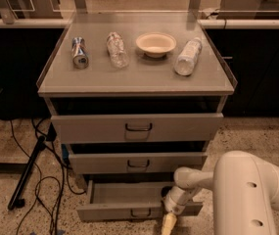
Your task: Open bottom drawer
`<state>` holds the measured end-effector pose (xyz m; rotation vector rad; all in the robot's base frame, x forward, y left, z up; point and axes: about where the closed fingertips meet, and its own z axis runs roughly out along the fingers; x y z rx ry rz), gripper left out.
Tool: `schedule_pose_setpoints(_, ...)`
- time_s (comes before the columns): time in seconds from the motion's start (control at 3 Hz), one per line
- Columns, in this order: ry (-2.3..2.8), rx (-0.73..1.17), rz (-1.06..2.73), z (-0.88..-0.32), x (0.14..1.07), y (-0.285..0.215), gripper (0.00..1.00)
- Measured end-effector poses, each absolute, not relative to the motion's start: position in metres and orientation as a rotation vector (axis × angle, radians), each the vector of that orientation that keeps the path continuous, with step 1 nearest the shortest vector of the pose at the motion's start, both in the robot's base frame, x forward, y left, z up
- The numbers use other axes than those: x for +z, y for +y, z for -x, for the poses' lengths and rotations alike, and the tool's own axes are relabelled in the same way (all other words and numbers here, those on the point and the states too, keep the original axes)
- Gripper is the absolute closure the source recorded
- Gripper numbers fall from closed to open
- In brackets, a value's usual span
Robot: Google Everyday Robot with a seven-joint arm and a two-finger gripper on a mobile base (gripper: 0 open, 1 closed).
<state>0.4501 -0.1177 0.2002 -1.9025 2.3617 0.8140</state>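
Note:
The bottom drawer [124, 194] is the lowest of three grey drawers in the cabinet. It stands pulled out, showing its plain grey interior. Its small dark loop handle [140, 213] is at the middle of the narrow front. My gripper [169, 222] hangs on the white arm [251, 195] at the right part of the drawer's front. It is just right of the handle, and its pale tip points down past the front's lower edge.
The middle drawer [138, 163] and top drawer [138, 127] are slightly out. On the cabinet top [144, 77] lie a can [80, 52], a crushed bottle [116, 49], a white bowl [155, 43] and a plastic bottle [187, 57]. Cables and a dark pole [29, 173] lie on the floor at left.

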Motion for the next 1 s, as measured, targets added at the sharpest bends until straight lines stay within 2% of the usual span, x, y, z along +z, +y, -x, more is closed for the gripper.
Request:
schedule_pose_setpoints(0.33,2.295,0.946,1.922,-0.395,0.239,-0.161,0.00)
schedule_pose_setpoints(1.0,2.279,0.895,1.876,-0.423,0.247,-0.151,0.00)
